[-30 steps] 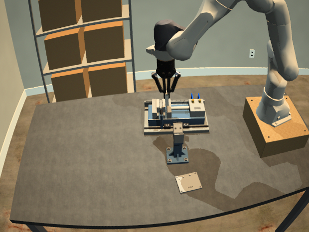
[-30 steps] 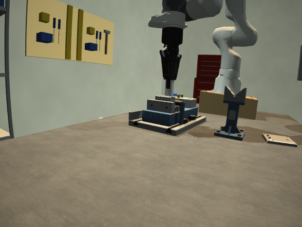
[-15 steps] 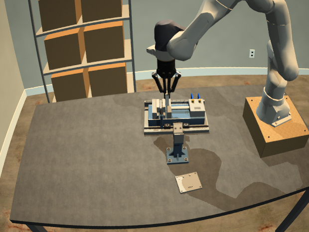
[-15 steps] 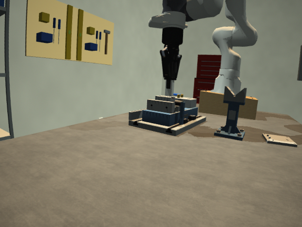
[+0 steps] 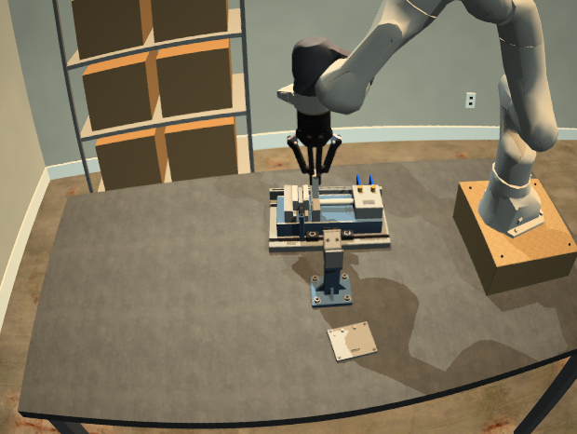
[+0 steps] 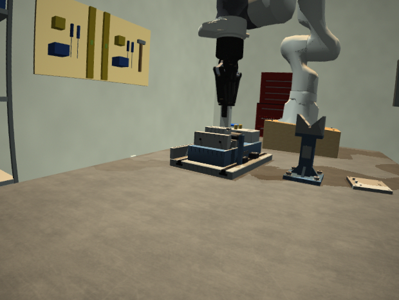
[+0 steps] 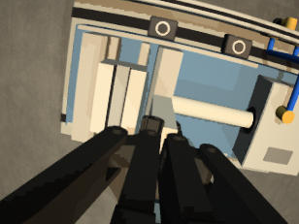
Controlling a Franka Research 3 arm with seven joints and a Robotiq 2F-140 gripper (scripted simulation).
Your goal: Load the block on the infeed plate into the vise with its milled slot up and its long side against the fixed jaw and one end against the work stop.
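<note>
Here you see the gripper (image 5: 315,178) pointing straight down over the vise (image 5: 326,217), its fingers pressed fully together with nothing between them. Just below the fingers, and to their left in the wrist view, the part (image 7: 117,99) lies between the jaws, its long side along the fixed jaw (image 7: 87,84). To the right of the fingertips in that view runs the air cylinder's rod (image 7: 213,110). Nearer to the camera in the top view the V-block (image 5: 332,246) stands on the bench (image 5: 140,303), and the infeed plate (image 5: 352,340) lies nearer still, well apart from the fingers.
</note>
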